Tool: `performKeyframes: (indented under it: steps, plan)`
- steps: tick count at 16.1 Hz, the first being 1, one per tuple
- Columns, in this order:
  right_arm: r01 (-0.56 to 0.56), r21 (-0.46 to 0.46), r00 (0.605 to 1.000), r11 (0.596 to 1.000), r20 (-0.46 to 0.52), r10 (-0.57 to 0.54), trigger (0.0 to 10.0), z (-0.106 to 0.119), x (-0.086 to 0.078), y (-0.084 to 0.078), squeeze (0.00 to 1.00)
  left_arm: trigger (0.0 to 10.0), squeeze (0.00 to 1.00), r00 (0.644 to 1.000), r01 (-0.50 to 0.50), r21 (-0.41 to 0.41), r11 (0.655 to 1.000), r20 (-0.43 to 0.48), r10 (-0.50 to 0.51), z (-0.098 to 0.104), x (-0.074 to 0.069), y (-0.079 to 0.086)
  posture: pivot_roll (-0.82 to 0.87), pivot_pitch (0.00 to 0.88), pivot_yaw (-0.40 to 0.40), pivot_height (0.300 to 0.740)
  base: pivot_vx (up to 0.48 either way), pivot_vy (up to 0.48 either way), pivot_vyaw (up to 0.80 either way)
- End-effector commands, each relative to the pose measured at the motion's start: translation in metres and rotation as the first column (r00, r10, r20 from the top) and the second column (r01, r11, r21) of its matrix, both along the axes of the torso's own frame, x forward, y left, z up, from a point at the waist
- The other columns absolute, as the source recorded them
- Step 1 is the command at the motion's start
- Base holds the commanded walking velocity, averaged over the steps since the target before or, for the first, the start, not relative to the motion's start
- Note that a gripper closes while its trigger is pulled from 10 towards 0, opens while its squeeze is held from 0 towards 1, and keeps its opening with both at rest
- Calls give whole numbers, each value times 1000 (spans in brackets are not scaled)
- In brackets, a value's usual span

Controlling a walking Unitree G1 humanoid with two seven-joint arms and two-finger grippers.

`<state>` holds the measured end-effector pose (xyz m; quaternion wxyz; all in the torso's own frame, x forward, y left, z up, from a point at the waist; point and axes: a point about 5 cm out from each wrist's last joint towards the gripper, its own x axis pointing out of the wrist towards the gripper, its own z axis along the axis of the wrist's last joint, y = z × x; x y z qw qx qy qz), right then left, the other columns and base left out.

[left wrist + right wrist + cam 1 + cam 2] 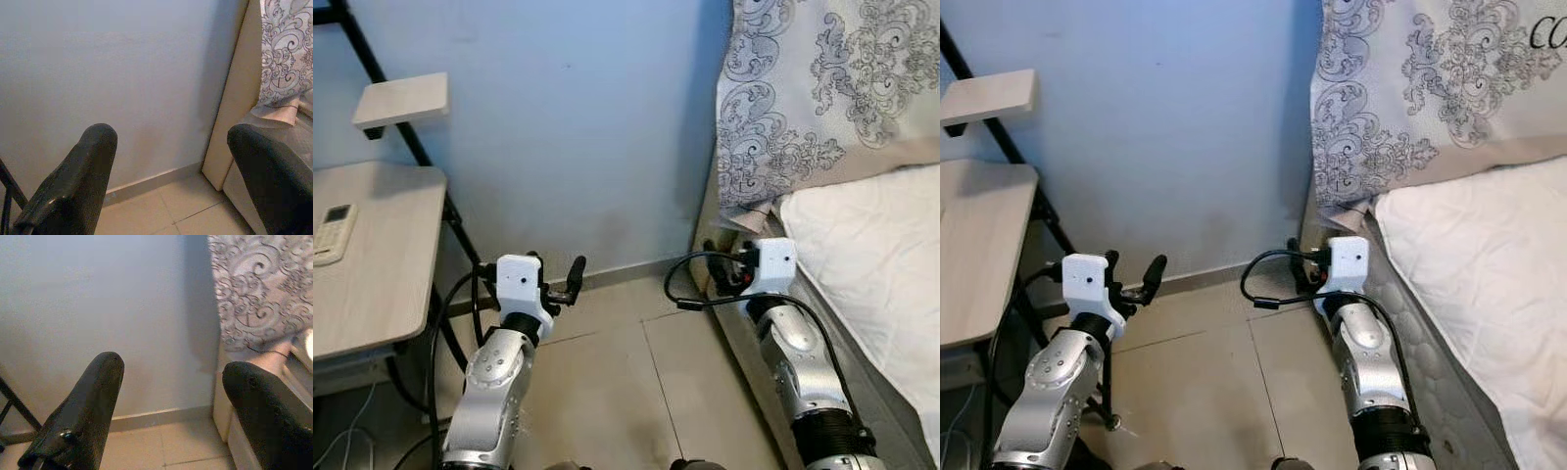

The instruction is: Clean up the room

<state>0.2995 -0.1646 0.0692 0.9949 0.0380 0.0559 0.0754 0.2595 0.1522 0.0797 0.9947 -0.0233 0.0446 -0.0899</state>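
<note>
Both silver arms reach forward and low over the beige tiled floor point(607, 382), elbows bent, wrists level, pointing at the pale blue wall point(578, 127) ahead. The left gripper point(558, 279) hangs above the tiles just beside the black metal leg of a light wooden desk point(372, 264); its two black fingers point(78, 181) stand wide apart with nothing between them, and the wrist view looks past them to the wall, the skirting and the cream end of the bed frame point(234, 98). The right gripper point(1301, 259) sits close to the corner where the wall meets the bed, near the side of the mattress point(871, 264); its fingers point(83, 416) are likewise spread wide and empty. A black cable point(690, 284) loops out from the right wrist.

On the desk, near its left edge, lies a white remote control point(333, 233), well apart from either gripper. A small wooden shelf point(401, 98) juts from the black frame above the desk. On the bed, a grey-patterned cloth cover hangs over the headboard, above the white quilted mattress cover.
</note>
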Motion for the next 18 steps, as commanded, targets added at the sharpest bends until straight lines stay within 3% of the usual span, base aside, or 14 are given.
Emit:
performKeyframes:
  steps: [1, 2, 4, 7, 9, 14, 18]
  plan:
    - [36, 16, 999, 999, 22, -36, 10000, 3, -1, -7, 0, 10000, 0, 1000, 0, 15, 1000, 0, 0, 0, -4, 5, -91, 0, 76, 740, 0, 0, -569]
    - [43, -15, 999, 999, -5, -43, 10000, -6, -10, -19, 0, 10000, 0, 998, 58, 73, 996, 15, -59, 2, -13, 7, -90, 0, 75, 740, 0, 0, -575]
    - [39, -35, 999, 999, -26, -40, 10000, -12, -15, -24, 0, 10000, 0, 998, 66, 80, 995, 13, -67, 1, -10, 6, -90, 0, 74, 740, 0, 0, -575]
    - [0, -42, 1000, 999, 22, 1, 10000, -4, -9, -10, 0, 10000, 0, 992, 125, 86, 988, 20, -127, 3, -5, -9, -99, 0, 83, 740, 0, -320, -577]
    - [-6, -38, 999, 999, 33, 8, 10000, -2, -8, -7, 0, 10000, 0, 990, 135, 83, 987, 17, -137, 2, -6, -11, -104, 0, 88, 740, 0, -474, -575]
    - [-12, -42, 998, 999, 56, 15, 10000, 3, -6, -4, 0, 10000, 0, 990, 136, 66, 988, 23, -138, 2, -1, -10, -110, 0, 92, 740, 0, 0, -576]
    - [-26, -52, 997, 998, 72, 29, 10000, 7, -6, -2, 0, 10000, 0, 985, 171, 64, 983, 22, -172, 2, 1, -12, -107, 0, 84, 740, 0, 451, -572]
